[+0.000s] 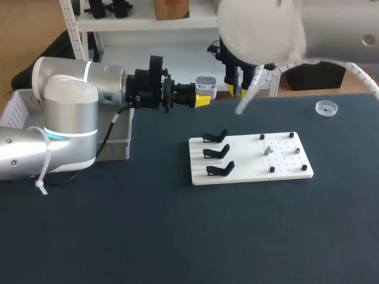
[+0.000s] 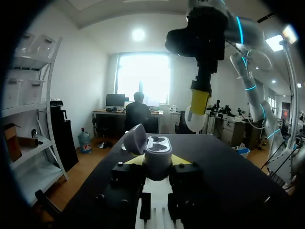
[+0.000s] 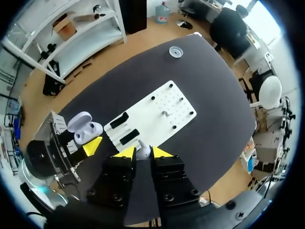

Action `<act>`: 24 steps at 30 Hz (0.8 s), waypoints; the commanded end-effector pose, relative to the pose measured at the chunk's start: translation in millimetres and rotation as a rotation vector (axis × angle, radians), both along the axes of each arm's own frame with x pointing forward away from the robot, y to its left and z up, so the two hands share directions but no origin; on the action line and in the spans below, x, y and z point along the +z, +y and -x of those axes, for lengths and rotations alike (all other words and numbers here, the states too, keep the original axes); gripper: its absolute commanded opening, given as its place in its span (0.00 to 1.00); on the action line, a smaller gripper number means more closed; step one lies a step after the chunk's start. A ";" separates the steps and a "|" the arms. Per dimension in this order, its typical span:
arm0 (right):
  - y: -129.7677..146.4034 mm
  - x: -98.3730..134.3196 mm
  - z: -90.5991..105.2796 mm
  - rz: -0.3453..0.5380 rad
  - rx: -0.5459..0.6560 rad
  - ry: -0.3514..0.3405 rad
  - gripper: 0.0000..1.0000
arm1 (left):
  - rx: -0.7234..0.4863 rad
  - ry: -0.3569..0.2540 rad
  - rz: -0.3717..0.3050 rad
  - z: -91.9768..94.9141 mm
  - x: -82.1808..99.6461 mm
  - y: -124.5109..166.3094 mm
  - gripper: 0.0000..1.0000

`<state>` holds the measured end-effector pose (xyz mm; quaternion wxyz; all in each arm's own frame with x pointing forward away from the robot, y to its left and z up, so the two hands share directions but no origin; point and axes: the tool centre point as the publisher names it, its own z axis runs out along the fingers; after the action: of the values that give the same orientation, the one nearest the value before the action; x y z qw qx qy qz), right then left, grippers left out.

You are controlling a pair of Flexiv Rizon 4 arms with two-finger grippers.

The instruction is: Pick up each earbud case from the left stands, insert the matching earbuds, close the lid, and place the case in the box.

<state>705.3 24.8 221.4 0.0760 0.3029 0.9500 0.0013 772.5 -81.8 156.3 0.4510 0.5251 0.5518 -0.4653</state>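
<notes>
**Head view.** The left gripper (image 1: 203, 96) holds the open earbud case (image 1: 205, 86), and only one of its yellow tips shows. The right gripper (image 1: 237, 89) is just beside the case and partly masked by its own arm, so its load is hard to make out.

**Left wrist view.** Both fingers press the case's flanks, with the lid (image 2: 136, 139) tilted up. Ahead and above, the right gripper pinches a white earbud (image 2: 194, 119).

**Right wrist view.** The earbud sits between nearly closed tips. The case is beside them, and the white board (image 3: 157, 112) with black stands (image 3: 119, 120) is ahead, one stand partly hidden by the fingers.
</notes>
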 end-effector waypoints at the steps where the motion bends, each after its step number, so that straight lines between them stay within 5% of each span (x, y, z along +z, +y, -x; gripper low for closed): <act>1: 1.2 2.5 -8.5 -0.138 -0.310 0.069 0.00 | 0.003 -0.002 0.002 0.9 -0.5 0.1 0.00; 8: 7.9 6.0 -8.7 -0.141 -0.300 0.060 0.00 | 0.003 -0.002 0.002 0.9 -0.5 0.1 0.00; 24: 52.2 22.2 -34.6 0.016 -0.066 0.045 0.00 | 0.003 -0.002 0.002 0.9 -0.5 0.1 0.00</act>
<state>728.0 67.7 241.7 0.0724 0.3344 0.9395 0.0178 772.5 -81.8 156.2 0.4509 0.5251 0.5518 -0.4653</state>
